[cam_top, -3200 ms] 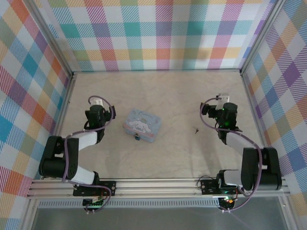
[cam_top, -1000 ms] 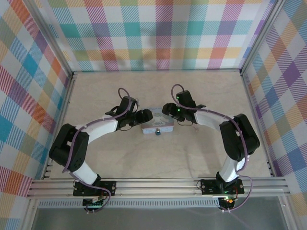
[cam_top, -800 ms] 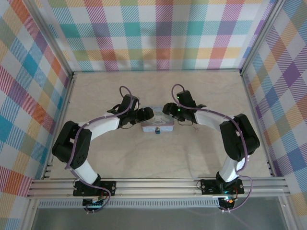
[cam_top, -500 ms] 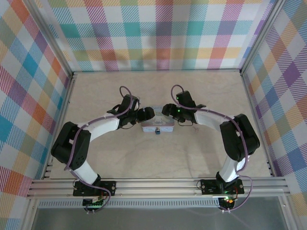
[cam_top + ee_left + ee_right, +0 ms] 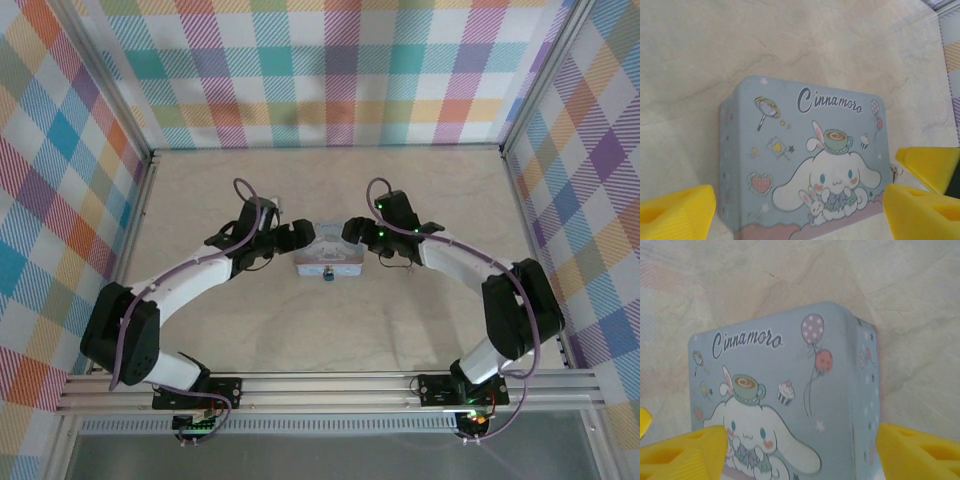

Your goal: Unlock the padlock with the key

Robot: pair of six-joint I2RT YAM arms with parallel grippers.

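The tiny blue padlock (image 5: 327,276) hangs at the near side of a pale blue cartoon tin (image 5: 328,258) in mid-table. My left gripper (image 5: 305,237) is at the tin's back left corner and my right gripper (image 5: 352,232) at its back right corner. In the left wrist view the left gripper (image 5: 800,215) is open, its yellow fingers (image 5: 675,212) spread wider than the tin (image 5: 800,160). The right gripper (image 5: 800,455) is open too, one finger (image 5: 920,455) clear of the tin's (image 5: 805,390) side. The key is hidden.
The tin lies flat, lid up, on the pale marbled table (image 5: 250,320). Checked walls (image 5: 330,70) close off the back and both sides. The right gripper's finger (image 5: 930,165) shows at the edge of the left wrist view.
Both grippers have closed a little over the last few seconds. The left arm has stretched out higher and reached in toward the tin. The tin and padlock have shifted to the right.
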